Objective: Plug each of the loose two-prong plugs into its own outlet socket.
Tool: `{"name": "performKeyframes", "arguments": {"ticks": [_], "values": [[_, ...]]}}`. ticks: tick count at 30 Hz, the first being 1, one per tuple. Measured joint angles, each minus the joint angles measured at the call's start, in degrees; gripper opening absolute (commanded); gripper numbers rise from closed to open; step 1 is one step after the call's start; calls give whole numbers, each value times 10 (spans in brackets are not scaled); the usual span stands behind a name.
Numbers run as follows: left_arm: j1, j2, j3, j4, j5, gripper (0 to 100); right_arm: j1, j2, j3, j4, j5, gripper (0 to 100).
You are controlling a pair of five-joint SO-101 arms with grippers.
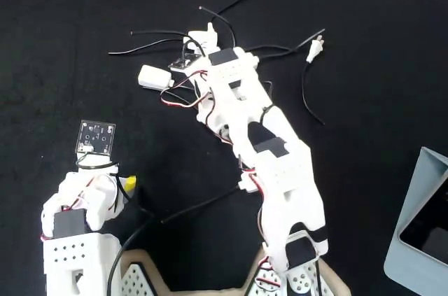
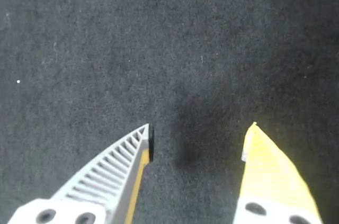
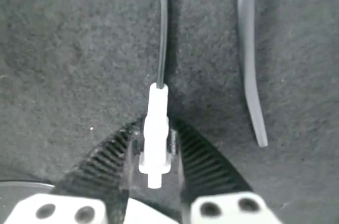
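Note:
My right gripper is shut on a white two-prong plug, whose black cord runs straight away from the fingers over the black cloth. From above, the right arm stretches to the far middle of the table, its tip beside a white outlet block. A second white plug with a black cord lies loose at the far right. Over bare cloth at the near left, my left gripper stands open with nothing between its grey and yellow fingers.
Several loose black cords sprawl around the outlet block. One cord end lies beside the held plug. A small dark square board sits on the end of the left arm. A grey bin stands at the near right edge.

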Motion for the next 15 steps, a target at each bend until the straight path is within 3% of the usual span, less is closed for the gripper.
{"name": "performKeyframes", "arguments": {"ticks": [15], "values": [[0, 0, 0, 0, 0, 278, -3, 1, -16, 18, -21, 67]]}}
